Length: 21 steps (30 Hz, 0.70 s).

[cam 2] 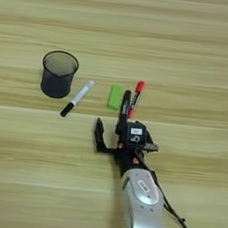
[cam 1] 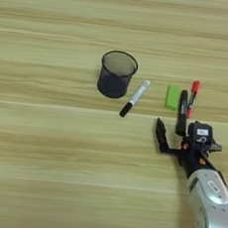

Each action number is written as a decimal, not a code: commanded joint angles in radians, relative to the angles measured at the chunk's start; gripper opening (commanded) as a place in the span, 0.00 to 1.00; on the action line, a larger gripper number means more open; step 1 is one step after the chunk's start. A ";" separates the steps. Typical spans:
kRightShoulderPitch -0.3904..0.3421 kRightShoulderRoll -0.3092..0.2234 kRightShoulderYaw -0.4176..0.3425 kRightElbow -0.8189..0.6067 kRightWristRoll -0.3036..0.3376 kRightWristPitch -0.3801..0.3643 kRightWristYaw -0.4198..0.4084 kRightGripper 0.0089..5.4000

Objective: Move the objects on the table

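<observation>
My right gripper [cam 1: 169,126] stands open at the lower right, at the near edge of a cluster of small items. Its left finger [cam 2: 99,133] is spread well away from the other. A long black marker [cam 1: 182,109] lies pointing away from me. Its near end lies between the gripper's open fingers, and I cannot tell whether they touch it. Left of this marker lies a small green block [cam 1: 173,97], and right of it a red-capped marker [cam 1: 193,97]. A white marker with a black cap [cam 1: 135,98] lies slanted further left on the wooden table [cam 1: 40,168].
A black mesh cup [cam 1: 116,74] stands upright left of the white marker, and nothing shows inside it. My silver forearm [cam 2: 143,209] comes up from the bottom edge.
</observation>
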 commanded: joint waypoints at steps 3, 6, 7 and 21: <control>-0.057 -0.019 -0.016 -0.014 0.030 -0.022 0.000 0.99; -0.062 -0.018 -0.019 -0.001 0.037 -0.020 0.004 0.99; -0.063 -0.018 -0.019 0.003 0.040 -0.019 0.004 0.99; -0.064 -0.007 -0.022 0.000 0.127 0.054 0.031 0.86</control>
